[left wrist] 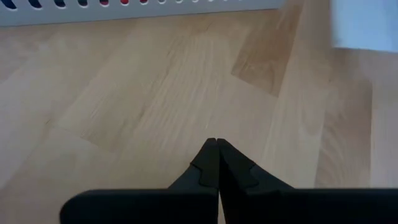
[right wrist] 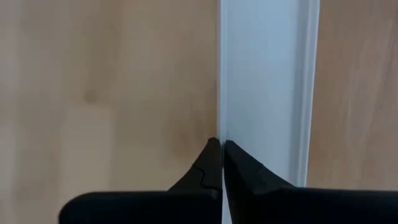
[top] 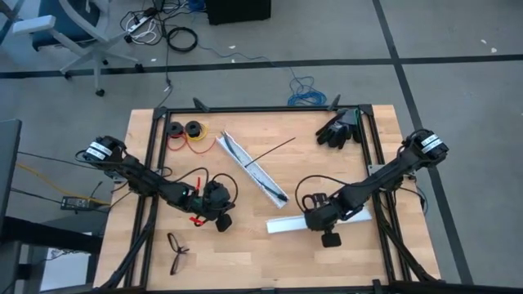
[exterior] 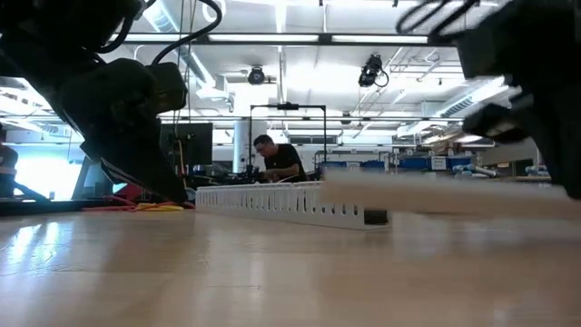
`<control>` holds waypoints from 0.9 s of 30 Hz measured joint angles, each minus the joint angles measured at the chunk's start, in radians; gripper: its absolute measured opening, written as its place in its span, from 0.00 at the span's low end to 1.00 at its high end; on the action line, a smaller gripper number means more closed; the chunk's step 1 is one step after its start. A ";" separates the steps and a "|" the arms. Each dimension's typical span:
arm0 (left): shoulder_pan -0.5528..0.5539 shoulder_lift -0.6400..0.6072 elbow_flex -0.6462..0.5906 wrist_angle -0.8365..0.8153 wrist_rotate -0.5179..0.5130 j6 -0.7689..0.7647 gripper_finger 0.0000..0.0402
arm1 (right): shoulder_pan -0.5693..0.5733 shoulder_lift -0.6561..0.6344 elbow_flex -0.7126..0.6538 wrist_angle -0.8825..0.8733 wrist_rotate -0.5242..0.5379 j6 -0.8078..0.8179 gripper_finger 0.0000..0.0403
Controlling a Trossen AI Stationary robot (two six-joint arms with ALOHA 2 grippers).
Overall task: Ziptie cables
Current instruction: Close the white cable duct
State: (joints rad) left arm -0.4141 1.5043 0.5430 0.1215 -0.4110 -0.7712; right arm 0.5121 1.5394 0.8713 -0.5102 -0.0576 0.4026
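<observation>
1. In the high view the cables (top: 255, 169) are seen only as a dark, thin line lying in the slotted white rail (top: 245, 162) at the middle of the table (top: 270, 253); their separate colours and the connector cannot be made out.
2. The ziptie (top: 274, 149) is seen as a very thin black strip, straight, crossing the slotted rail. Its long axis runs from the rail's middle toward the far right, and its far end lies on bare wood.
3. The slotted rail and the cables in it run from far left to near right, diagonally across the table.
4. The left gripper (left wrist: 216, 144) is held low over bare wood to the near left of the slotted rail, with its fingertips pressed together and nothing between them.
5. The right gripper (right wrist: 221, 144) is closed at the edge of a flat white rail (right wrist: 264, 87), holding it up off the table near and to the right of the table's middle.
6. In the low view both arms are blurred dark masses cut off by the frame, and the flat rail is only a pale smear on the right.
7. A black glove (top: 337, 129) lies at the far right, two black spools (top: 185, 129) with red and yellow wire at the far left, and glasses (top: 177, 249) at the near left edge.
8. A person (exterior: 277, 162) is seen in the room behind the table. No readable writing or brand is visible.
</observation>
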 joint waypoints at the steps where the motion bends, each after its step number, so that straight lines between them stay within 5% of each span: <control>1: 0.000 0.000 0.000 0.000 0.000 0.000 0.00 | -0.003 0.000 0.015 0.002 -0.002 0.000 0.00; 10: 0.000 0.000 0.000 -0.006 -0.005 0.005 0.00 | -0.087 0.000 0.138 0.044 0.028 0.060 0.00; 15: -0.014 0.000 0.000 -0.075 -0.100 0.001 0.00 | -0.203 -0.001 0.149 0.169 0.019 0.196 0.00; 27: -0.017 0.000 -0.103 -0.019 -0.135 -0.019 0.01 | -0.478 0.037 0.151 0.358 -0.267 0.362 0.00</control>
State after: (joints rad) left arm -0.4313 1.5044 0.4402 0.1020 -0.5461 -0.7898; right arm 0.0340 1.5766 1.0222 -0.1527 -0.3250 0.7647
